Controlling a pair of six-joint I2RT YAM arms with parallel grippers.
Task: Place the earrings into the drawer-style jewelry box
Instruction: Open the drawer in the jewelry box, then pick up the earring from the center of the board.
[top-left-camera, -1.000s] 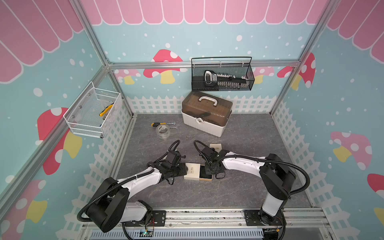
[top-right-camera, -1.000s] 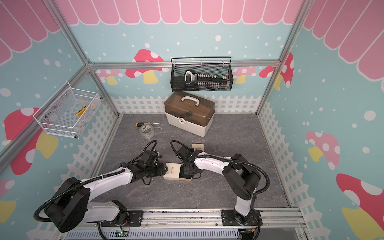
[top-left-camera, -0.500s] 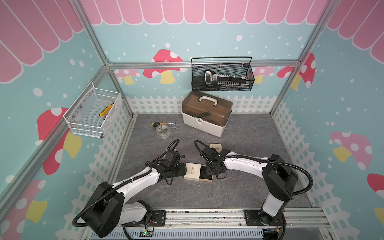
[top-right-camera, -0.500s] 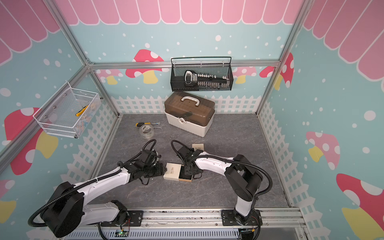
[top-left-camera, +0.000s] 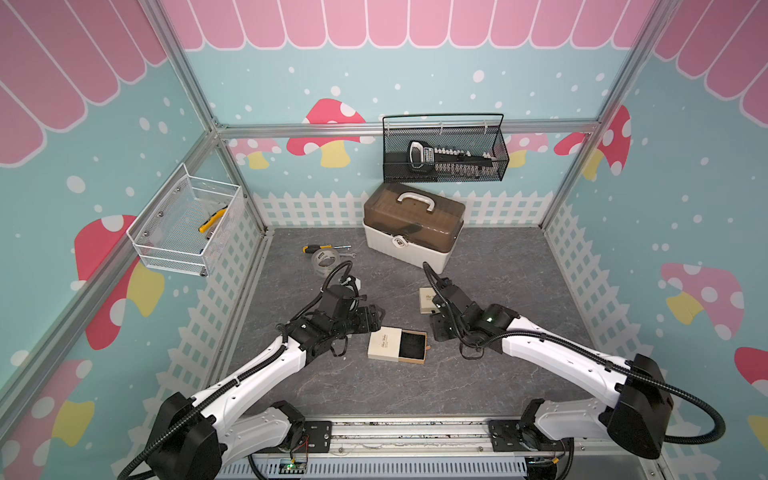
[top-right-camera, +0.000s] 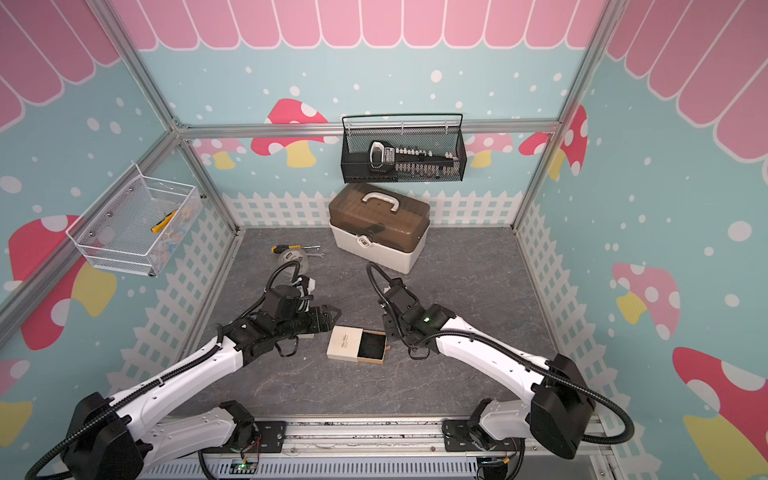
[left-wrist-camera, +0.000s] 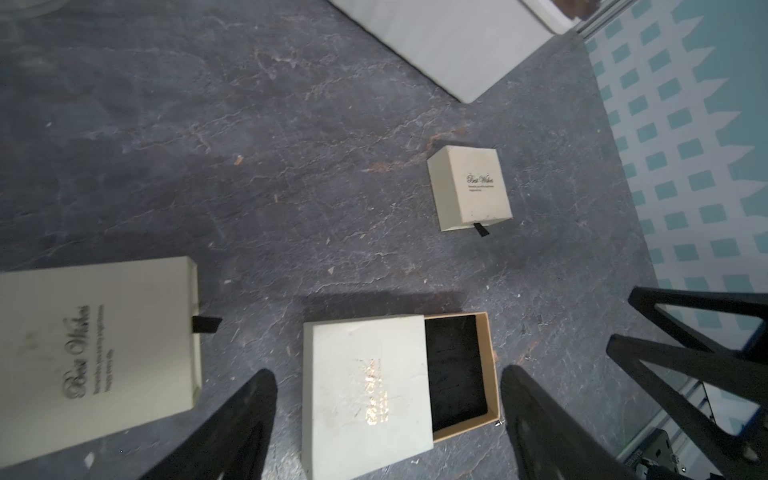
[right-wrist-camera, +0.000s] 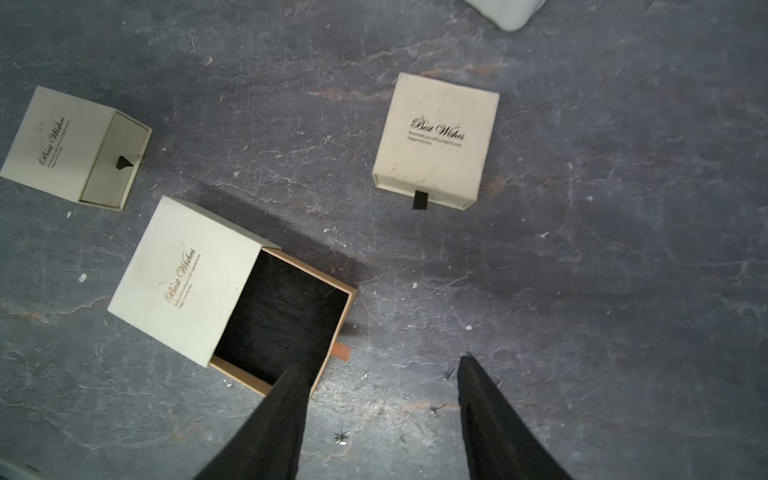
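Note:
The drawer-style jewelry box (top-left-camera: 384, 344) (top-right-camera: 344, 342) lies mid-mat, its cream sleeve (left-wrist-camera: 365, 395) (right-wrist-camera: 187, 278) half over a black-lined drawer (left-wrist-camera: 455, 370) (right-wrist-camera: 286, 316) that stands pulled out. One tiny silvery earring (left-wrist-camera: 498, 423) lies on the mat by the drawer's corner. A small bright speck of an earring (right-wrist-camera: 341, 440) lies on the mat between my right fingers. My left gripper (top-left-camera: 376, 319) (left-wrist-camera: 388, 370) is open and empty, its fingers straddling the box from above. My right gripper (top-left-camera: 437, 329) (right-wrist-camera: 383, 362) is open and empty beside the drawer's front.
A small shut cream box (top-left-camera: 428, 300) (right-wrist-camera: 436, 141) lies behind the right gripper. Another cream box (left-wrist-camera: 95, 353) (right-wrist-camera: 75, 149) lies under the left arm. At the back are a toolbox (top-left-camera: 413, 232), a tape roll (top-left-camera: 326, 262) and a screwdriver (top-left-camera: 320, 248).
Both grippers have opened. The right one has let go at the drawer's front and drawn back to the right. The left one has come off the sleeve and pulled back.

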